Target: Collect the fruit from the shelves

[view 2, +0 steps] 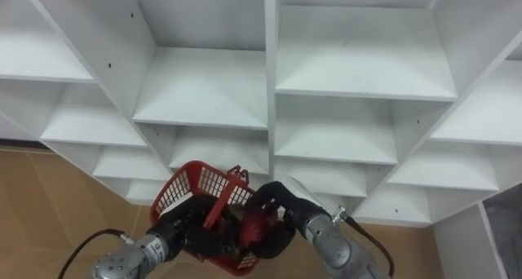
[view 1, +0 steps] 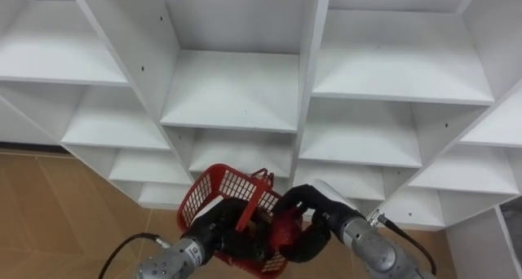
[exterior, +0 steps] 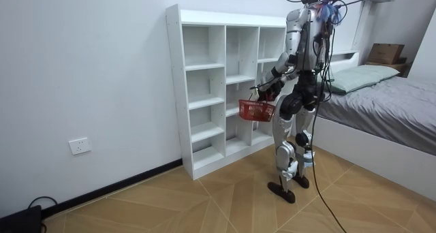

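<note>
red basket (view 1: 232,183), handle gripped by left hand (view 1: 214,231) fingers, partly behind mesh; right hand (view 1: 318,214) fingers curled round red fruit (view 1: 285,230) inside, kind unclear.

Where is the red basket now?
The red plastic mesh basket is low centre in the left eye view, between the left hand and right hand, before the white closet.

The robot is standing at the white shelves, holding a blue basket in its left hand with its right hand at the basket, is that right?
Not quite: the basket is red, not blue, as the left eye view shows. The rest holds: the robot stands at the white shelves, its left hand holding the basket and its right hand at it.
</note>
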{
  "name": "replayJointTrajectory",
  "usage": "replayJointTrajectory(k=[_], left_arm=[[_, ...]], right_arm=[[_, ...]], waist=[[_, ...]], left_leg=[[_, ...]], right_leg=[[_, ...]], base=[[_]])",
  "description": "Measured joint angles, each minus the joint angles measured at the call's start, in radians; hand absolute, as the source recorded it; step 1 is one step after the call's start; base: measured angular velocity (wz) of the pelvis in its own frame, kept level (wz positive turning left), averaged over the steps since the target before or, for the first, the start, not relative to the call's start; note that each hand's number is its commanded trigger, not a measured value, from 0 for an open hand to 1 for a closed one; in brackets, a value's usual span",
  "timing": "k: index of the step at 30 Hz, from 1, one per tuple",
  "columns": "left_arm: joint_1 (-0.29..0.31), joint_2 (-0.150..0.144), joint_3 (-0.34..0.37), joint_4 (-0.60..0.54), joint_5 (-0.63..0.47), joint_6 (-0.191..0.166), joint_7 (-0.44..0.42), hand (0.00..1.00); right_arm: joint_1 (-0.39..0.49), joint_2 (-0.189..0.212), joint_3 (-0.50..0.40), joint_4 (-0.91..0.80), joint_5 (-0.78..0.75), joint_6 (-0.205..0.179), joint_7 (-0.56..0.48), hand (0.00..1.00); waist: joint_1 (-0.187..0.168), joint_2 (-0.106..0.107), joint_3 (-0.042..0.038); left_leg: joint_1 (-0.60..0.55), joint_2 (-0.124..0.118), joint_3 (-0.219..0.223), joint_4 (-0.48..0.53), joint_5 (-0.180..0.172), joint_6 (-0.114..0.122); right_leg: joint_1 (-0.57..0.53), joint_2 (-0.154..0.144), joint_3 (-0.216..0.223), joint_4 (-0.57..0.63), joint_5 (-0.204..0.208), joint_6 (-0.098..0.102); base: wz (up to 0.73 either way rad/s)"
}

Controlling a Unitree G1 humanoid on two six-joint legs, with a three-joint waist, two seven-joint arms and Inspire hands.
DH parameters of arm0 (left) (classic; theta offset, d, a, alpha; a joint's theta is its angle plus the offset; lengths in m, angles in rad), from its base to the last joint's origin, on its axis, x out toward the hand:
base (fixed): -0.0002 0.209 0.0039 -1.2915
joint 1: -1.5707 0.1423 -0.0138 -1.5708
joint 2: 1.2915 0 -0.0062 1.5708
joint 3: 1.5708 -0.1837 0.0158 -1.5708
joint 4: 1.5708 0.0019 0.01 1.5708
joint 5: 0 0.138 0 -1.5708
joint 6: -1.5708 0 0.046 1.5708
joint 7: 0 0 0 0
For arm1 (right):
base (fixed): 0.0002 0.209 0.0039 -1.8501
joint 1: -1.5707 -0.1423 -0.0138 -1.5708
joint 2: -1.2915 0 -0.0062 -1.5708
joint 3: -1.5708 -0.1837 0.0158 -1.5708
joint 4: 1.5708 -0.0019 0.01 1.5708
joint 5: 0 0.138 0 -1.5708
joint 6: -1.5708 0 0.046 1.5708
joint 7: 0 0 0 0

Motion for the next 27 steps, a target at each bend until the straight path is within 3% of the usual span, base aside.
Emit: replayJointTrajectory(k=[4, 5, 6, 7, 12, 16, 19, 27], left_arm=[[0.000, -0.002, 0.000, 0.000, 0.009, 0.000, 0.000, 1.00], [0.000, -0.002, 0.000, 0.000, 0.010, 0.000, 0.000, 1.00], [0.000, -0.002, 0.000, 0.000, 0.010, 0.000, 0.000, 1.00], [0.000, -0.004, 0.000, 0.000, 0.011, 0.000, 0.000, 1.00], [-0.002, -0.008, 0.000, -0.001, 0.013, 0.000, 0.002, 1.00], [-0.011, -0.042, -0.006, -0.001, 0.012, 0.000, 0.002, 1.00], [-0.020, -0.045, -0.031, -0.001, 0.009, 0.002, 0.000, 1.00], [-0.035, -0.048, -0.031, 0.000, -0.003, 0.004, -0.008, 1.00]], right_arm=[[-0.006, 0.000, 0.000, 0.008, 0.000, 0.000, 0.001, 1.00], [-0.008, 0.001, 0.000, 0.009, 0.000, 0.000, 0.003, 0.61], [-0.009, 0.001, 0.000, 0.009, 0.000, 0.000, 0.004, 0.47], [-0.013, 0.001, 0.000, 0.012, 0.000, 0.000, 0.010, 0.00], [-0.035, 0.011, 0.000, 0.034, 0.000, 0.000, 0.012, 0.00], [-0.041, 0.030, 0.003, 0.036, 0.003, -0.001, 0.012, 0.00], [-0.045, 0.048, 0.017, 0.031, 0.003, -0.006, 0.006, 0.00], [-0.045, 0.046, 0.032, 0.033, 0.004, -0.016, -0.033, 0.00]], waist=[[0.000, 0.003, 0.0012], [0.000, 0.004, 0.0017], [0.000, 0.004, 0.0022], [-0.001, 0.006, 0.0033], [-0.002, 0.013, 0.0045], [-0.003, 0.015, 0.0056], [-0.003, 0.015, 0.0055], [-0.005, 0.014, 0.0052]], left_leg=[[-0.003, 0.000, 0.000, 0.001, 0.000, 0.000], [-0.003, 0.000, 0.000, 0.001, 0.000, 0.000], [-0.003, 0.000, 0.000, 0.001, 0.000, 0.000], [-0.005, 0.000, -0.001, 0.001, 0.000, 0.000], [-0.012, 0.000, -0.002, 0.003, 0.000, 0.000], [-0.014, -0.002, -0.005, 0.003, 0.000, 0.000], [-0.013, -0.002, -0.004, 0.003, 0.000, 0.000], [-0.013, -0.002, -0.004, 0.003, 0.000, 0.000]], right_leg=[[-0.003, 0.000, 0.000, 0.001, 0.000, 0.000], [-0.003, 0.000, 0.000, 0.001, 0.000, 0.000], [-0.003, 0.000, 0.000, 0.001, 0.000, 0.000], [-0.004, -0.001, 0.000, 0.002, 0.000, 0.000], [-0.011, -0.001, -0.001, 0.003, 0.000, 0.000], [-0.012, -0.002, -0.003, 0.002, 0.000, 0.000], [-0.012, -0.001, -0.001, 0.001, -0.001, 0.001], [-0.011, -0.002, 0.000, 0.001, -0.001, 0.001]], base=[[0.00], [0.00], [0.00], [0.00], [0.00], [0.01], [0.00], [0.00]])
